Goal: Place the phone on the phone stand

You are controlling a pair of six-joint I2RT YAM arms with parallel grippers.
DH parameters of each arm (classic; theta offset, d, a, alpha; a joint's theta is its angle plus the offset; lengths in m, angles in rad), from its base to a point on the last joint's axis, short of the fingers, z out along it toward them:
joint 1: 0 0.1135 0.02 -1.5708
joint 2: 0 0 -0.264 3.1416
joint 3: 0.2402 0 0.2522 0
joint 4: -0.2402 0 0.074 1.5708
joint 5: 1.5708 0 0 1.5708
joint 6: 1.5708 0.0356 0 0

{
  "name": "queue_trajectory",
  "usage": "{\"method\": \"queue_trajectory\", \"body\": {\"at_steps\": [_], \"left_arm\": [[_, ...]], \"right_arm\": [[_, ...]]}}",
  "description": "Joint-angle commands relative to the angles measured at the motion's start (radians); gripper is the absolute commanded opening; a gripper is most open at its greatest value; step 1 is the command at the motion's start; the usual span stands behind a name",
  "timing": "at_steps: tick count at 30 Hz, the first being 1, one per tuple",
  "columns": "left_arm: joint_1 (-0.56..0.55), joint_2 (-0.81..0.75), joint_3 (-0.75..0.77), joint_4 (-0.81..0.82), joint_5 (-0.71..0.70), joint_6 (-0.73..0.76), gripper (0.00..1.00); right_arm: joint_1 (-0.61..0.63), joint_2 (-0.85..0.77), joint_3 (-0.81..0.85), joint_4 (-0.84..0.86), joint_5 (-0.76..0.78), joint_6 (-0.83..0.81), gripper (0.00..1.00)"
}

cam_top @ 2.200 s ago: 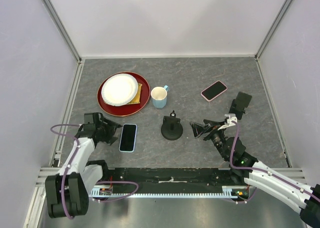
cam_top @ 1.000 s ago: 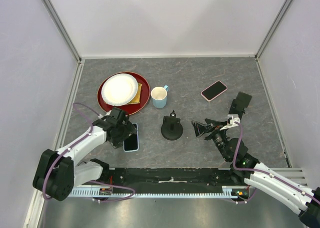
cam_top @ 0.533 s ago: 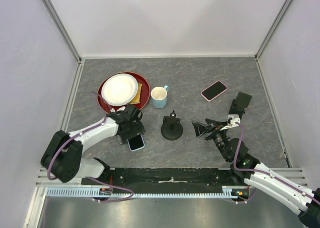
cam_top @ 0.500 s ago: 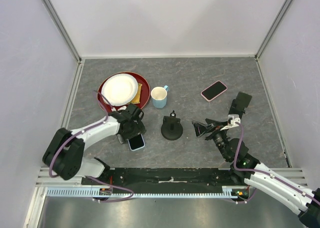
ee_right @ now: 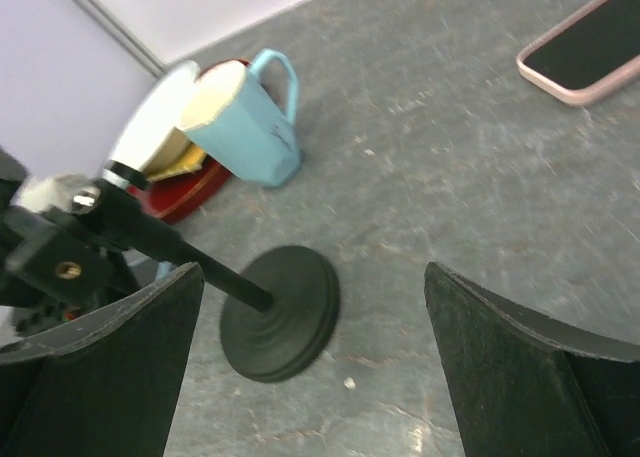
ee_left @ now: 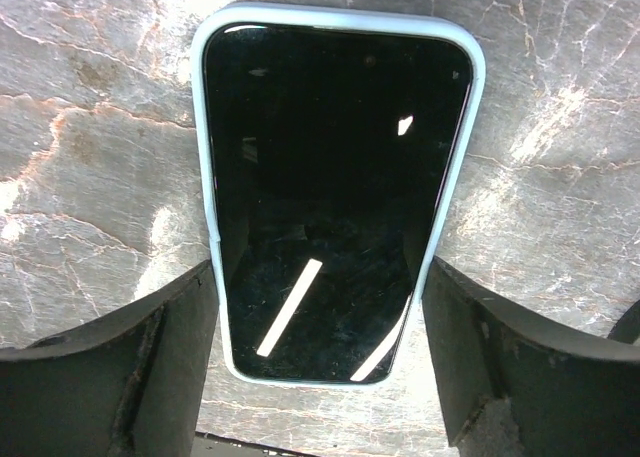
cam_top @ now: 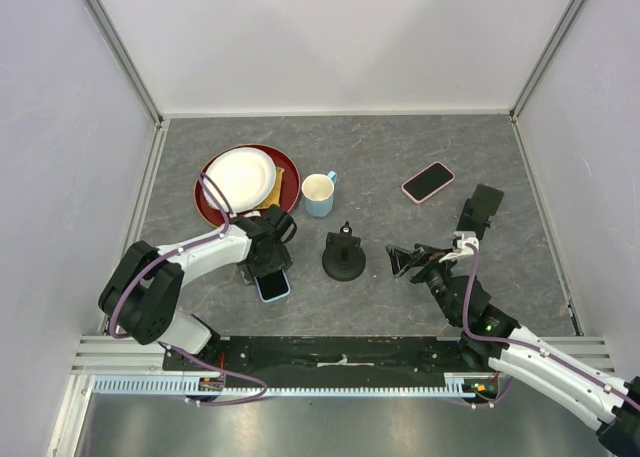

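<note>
Phone (cam_top: 273, 285) in a pale blue case is lying screen up on the table (cam_top: 400, 147), towards the near edge and left of its middle, with the left claw (cam_top: 266, 267) clamping it by its two long sides. In the left wrist view one dark finger is pressing against each side of the case, and ceiling lights are glinting as white streaks on the black glass. The table is showing a grey stone pattern veined in white and rust. The phone stand (cam_top: 344, 257), black with a round base and a slanting arm, is standing near the middle of the table, well apart from the phone. The right claw (cam_top: 403, 260) is hovering just to the right of the stand with its fingers spread wide and gripping nothing. A blue cup (cam_top: 319, 193) is sitting beyond the stand, and a red dish (cam_top: 207, 213) carrying a white plate (cam_top: 240, 179) is resting towards the left edge. A second phone (cam_top: 428, 181), in a pink case, is lying towards the right edge. Plain pale walls (cam_top: 330, 37) are closing in the far, left and right edges, and metal rails (cam_top: 141, 217) are running along where they meet the table.
</note>
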State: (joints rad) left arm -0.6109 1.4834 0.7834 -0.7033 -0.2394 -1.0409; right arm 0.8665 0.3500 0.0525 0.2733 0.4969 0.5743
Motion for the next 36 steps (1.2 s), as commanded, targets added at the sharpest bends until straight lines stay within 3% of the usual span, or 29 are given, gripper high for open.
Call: {"method": "queue_trajectory", "body": {"at_steps": [1, 4, 6, 8, 10, 12, 23, 36], "left_arm": [[-0.004, 0.044, -0.027, 0.027, -0.052, 0.005, 0.75], [-0.004, 0.066, -0.041, 0.033, -0.044, 0.019, 0.67], [-0.004, 0.066, -0.053, 0.06, -0.032, 0.038, 0.53], [-0.004, 0.055, -0.075, 0.102, -0.021, 0.065, 0.46], [-0.004, 0.029, -0.082, 0.122, -0.003, 0.085, 0.14], [-0.004, 0.002, -0.09, 0.131, 0.015, 0.084, 0.02], [-0.004, -0.362, -0.205, 0.211, 0.101, 0.005, 0.02], [-0.004, -0.869, -0.237, 0.229, 0.032, 0.073, 0.02]], "right_arm": [[0.002, 0.033, 0.038, -0.161, 0.084, 0.064, 0.98], [0.0, 0.07, 0.095, -0.244, 0.094, 0.087, 0.98], [0.002, 0.093, 0.124, -0.31, 0.091, 0.105, 0.98], [0.0, 0.113, 0.157, -0.357, 0.085, 0.113, 0.98], [0.0, 0.113, 0.187, -0.419, 0.06, 0.125, 0.98], [0.002, 0.109, 0.213, -0.491, 0.043, 0.136, 0.98], [0.0, 0.159, 0.457, -0.7, -0.098, 0.102, 0.98], [0.002, 0.363, 0.8, -0.829, -0.136, 0.004, 0.98]]}}
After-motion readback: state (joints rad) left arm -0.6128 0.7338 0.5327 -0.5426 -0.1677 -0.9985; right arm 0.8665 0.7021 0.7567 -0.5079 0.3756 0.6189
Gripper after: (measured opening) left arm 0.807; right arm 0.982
